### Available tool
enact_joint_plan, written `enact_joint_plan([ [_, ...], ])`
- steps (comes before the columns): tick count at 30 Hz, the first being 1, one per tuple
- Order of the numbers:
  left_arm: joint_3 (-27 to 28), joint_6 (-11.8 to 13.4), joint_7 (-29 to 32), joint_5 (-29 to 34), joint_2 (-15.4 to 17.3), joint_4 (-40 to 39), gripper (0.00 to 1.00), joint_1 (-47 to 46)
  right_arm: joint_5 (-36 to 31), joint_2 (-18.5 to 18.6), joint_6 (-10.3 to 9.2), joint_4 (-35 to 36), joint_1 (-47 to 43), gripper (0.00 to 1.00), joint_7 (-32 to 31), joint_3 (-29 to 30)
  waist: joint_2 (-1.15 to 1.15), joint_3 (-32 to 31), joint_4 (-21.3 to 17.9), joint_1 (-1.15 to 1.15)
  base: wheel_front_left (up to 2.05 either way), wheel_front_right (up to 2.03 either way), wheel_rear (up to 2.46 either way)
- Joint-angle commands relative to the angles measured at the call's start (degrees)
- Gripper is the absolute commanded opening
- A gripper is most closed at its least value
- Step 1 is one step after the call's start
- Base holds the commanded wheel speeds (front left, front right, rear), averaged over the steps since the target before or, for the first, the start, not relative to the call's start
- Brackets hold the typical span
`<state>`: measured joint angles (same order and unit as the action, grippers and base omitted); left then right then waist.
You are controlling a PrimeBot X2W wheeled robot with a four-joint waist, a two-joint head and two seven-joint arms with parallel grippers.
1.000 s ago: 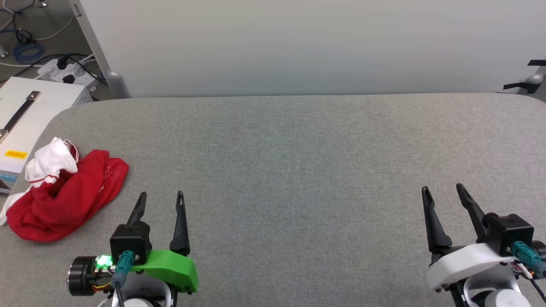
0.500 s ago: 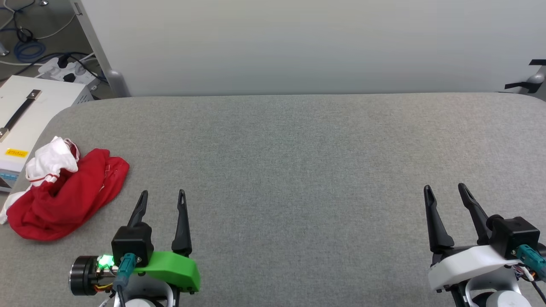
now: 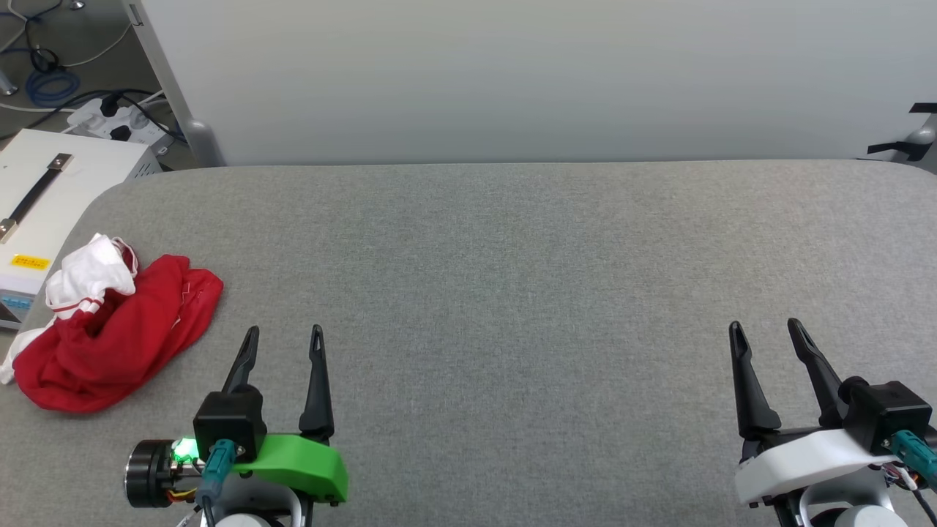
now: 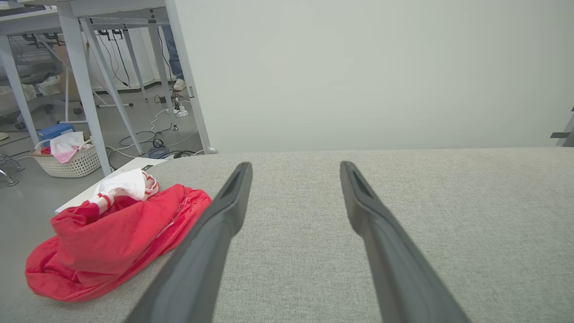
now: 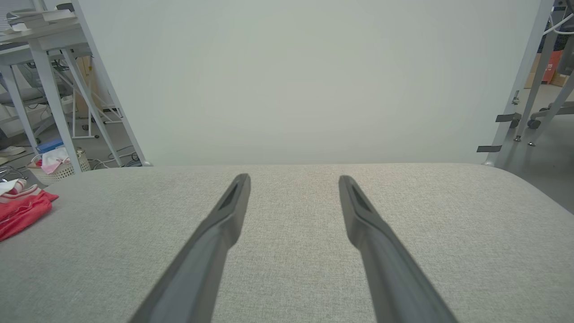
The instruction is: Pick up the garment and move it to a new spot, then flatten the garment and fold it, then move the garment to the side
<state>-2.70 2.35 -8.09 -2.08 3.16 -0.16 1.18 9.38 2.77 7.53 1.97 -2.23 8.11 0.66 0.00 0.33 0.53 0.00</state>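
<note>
While the garment (image 3: pixel 110 333) is lying bunched on the bench (image 3: pixel 512 293) at lower left, the pick-up is apparently being prepared, the left claw (image 3: pixel 284 331) and right claw (image 3: pixel 764 324) being held open and empty, and a reach toward the frame's left is being called for.

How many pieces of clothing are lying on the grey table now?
1. The garment lies crumpled near the table's left edge, forward and left of the left gripper. Its folds might hide something smaller. Cloth in the floor basket is not counted.
</note>
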Motion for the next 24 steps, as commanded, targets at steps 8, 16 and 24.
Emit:
enact_joint_plan([
  [8, -0.45, 0.74, -1.42, -0.74, -0.18, 0.65, 1.00, 0.86, 0.87, 0.07, -0.03, -0.03, -1.05, 1.00, 1.46, -0.09, 0.00, -0.20, 0.07, 0.00, 0.00, 0.00, 0.00],
  [16, -0.88, 1.08, -2.37, -1.01, -0.19, 1.00, 1.00, 1.22, 1.25, 0.08, -0.03, -0.54, -1.51, 1.00, 2.40, -0.01, 0.00, -0.34, 0.03, 0.00, 0.00, 0.00, 0.00],
  [24, -1.30, 1.44, -3.31, -1.55, -0.21, 1.41, 1.00, 1.52, 1.89, 0.08, -0.03, -0.90, -1.93, 1.00, 3.34, 0.05, 0.00, -0.30, 0.10, 0.00, 0.00, 0.00, 0.00],
])
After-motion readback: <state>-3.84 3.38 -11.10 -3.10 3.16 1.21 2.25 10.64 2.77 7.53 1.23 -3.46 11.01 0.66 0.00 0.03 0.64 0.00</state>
